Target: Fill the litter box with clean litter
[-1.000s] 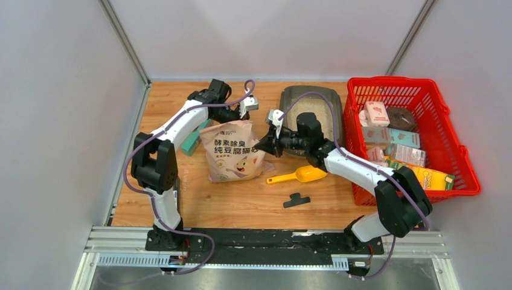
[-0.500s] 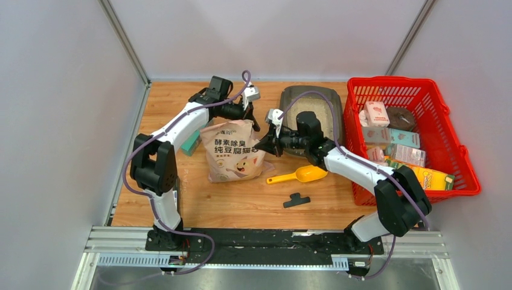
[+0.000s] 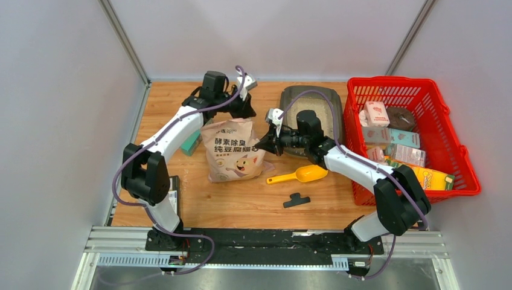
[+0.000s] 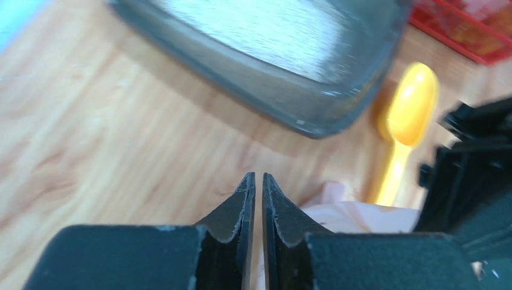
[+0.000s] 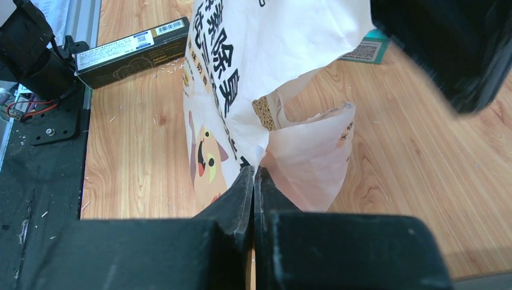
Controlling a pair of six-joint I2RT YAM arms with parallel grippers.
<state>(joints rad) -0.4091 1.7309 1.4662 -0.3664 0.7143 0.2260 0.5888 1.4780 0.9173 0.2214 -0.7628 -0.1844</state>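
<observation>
The dark grey litter box (image 3: 290,96) stands at the back, right of centre, with pale litter (image 3: 315,107) in it; my right arm crosses its near end. It also shows in the left wrist view (image 4: 314,115) with litter (image 4: 259,27) inside. The pink-white cat bag (image 3: 232,151) stands left of it. My left gripper (image 3: 246,110) is at the bag's top right corner, jaws shut, a pale strip of bag (image 4: 356,217) between them. My right gripper (image 3: 261,147) is shut (image 5: 253,172) on the bag's (image 5: 284,48) right edge.
A yellow scoop (image 3: 299,176) lies in front of the litter box, a black clip (image 3: 296,200) nearer me. A red mesh basket (image 3: 422,90) of packets stands at the right. A teal box (image 3: 192,142) lies left of the bag. A black box (image 5: 130,48) lies near the left base.
My left gripper rose by the bag's top right corner, then its wrist turned and the arm swung back a little. The right gripper and the bag have stayed put.
</observation>
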